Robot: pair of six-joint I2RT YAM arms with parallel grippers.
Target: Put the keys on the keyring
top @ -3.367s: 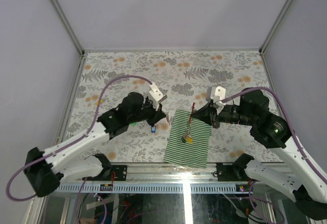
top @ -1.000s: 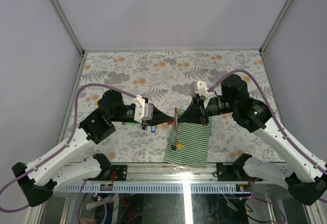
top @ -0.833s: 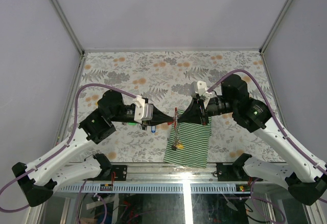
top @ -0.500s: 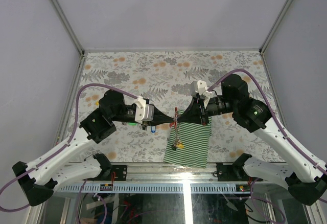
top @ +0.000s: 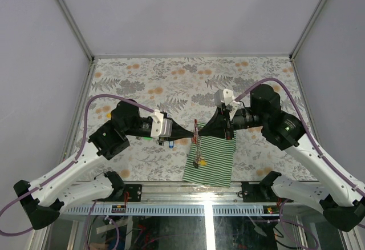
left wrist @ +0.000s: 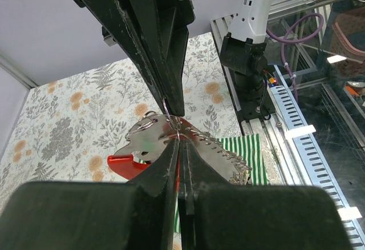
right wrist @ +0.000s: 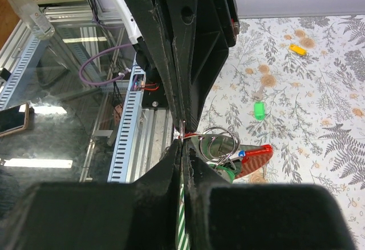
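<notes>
1. The flowered table [top: 256,79] carries a striped cloth [top: 217,158] near its front edge.
2. The left gripper [top: 190,138] and right gripper [top: 201,132] meet tip to tip above the cloth's left edge. Each has its jaws pressed fully together, pinching thin metal of the keyring.
3. The keyring [left wrist: 149,142] is held clear of the table between the two tips. In the top view its long axis drops from the tips toward the near edge. Its red clip [left wrist: 126,163] juts to one side, and a hanging key [top: 198,160] with a yellowish tag dangles at the low end.
4. The loose keys all lie on the left arm's side. The blue key [top: 171,144] is just beside the left gripper, the green key [right wrist: 259,110] is farther left, and the yellow key [right wrist: 296,48] is well apart. The left arm looks the nearer one to fetch them.
5. The green key's long axis runs roughly left to right; its blade end cannot be made out.
</notes>
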